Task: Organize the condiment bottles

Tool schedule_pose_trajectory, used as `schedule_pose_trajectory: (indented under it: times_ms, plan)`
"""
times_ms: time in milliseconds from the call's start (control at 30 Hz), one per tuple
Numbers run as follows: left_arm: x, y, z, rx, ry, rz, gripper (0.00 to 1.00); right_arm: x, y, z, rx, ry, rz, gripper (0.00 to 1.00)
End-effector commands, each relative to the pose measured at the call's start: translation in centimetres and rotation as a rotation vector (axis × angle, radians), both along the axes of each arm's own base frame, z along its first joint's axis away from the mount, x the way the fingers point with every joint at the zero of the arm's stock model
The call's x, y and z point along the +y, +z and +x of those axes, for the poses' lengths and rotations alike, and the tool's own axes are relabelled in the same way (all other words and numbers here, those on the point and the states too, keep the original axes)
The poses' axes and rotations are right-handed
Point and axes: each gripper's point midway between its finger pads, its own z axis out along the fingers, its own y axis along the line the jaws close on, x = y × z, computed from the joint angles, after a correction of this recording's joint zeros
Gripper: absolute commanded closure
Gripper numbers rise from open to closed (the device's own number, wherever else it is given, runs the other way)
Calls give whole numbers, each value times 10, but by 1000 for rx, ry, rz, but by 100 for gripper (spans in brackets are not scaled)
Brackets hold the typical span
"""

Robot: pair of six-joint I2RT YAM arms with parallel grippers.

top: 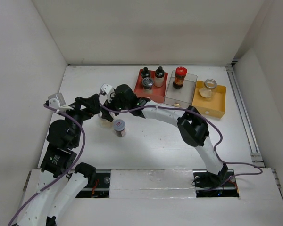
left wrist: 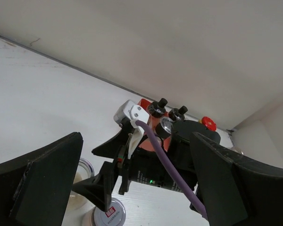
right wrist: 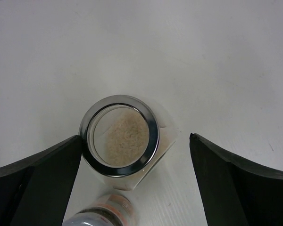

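The right jaws stood wide apart around a jar (right wrist: 120,141), released rather than clenched. One finger (right wrist: 35,181) was right against the jar's side and the other (right wrist: 240,183) stood well off it. The jar stood upright on the tabletop (top: 85,80), with a silver ring lid and pale grains inside. Just beside it, on the near side, stood a labelled bottle (top: 119,127) with a silver cap, outside the jaws.

The left jaws were spread wide too and held nothing (through their gap I could see the right arm's wrist and the red tray behind it, with both containers low on the tabletop). They hung just left of the right jaws.

Three trays sat side by side toward the back right of the tabletop. The red tray (top: 158,93) held two black-capped bottles (top: 145,72) at the back and a silver-capped bottle (top: 147,83) in front of them. The clear tray (top: 180,97) held a red-capped bottle (top: 179,76) with dark contents. The yellow tray (top: 208,109) held a second jar (top: 208,87) with pale contents.
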Motion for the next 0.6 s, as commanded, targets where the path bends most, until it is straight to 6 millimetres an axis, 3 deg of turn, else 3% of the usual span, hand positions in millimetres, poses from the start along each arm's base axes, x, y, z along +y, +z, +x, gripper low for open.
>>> schedule_pose_trajectory:
  times_ms: [0,233,267,400,567]
  plan:
    - [-5,16,-1,-50,-33,-5,7,12,13,-7,-24,34,3,1]
    - [-8,14,1,-42,-44,0,7,26,6,-29,-5,100,6,1]
    - [-8,14,1,-42,-44,0,7,27,16,-29,-20,100,27,1]
    - [-9,14,1,-43,-53,0,7,26,11,-29,-17,100,23,1]
    - [-11,17,0,-52,-63,-2,7,25,-7,-18,-23,49,-11,7]
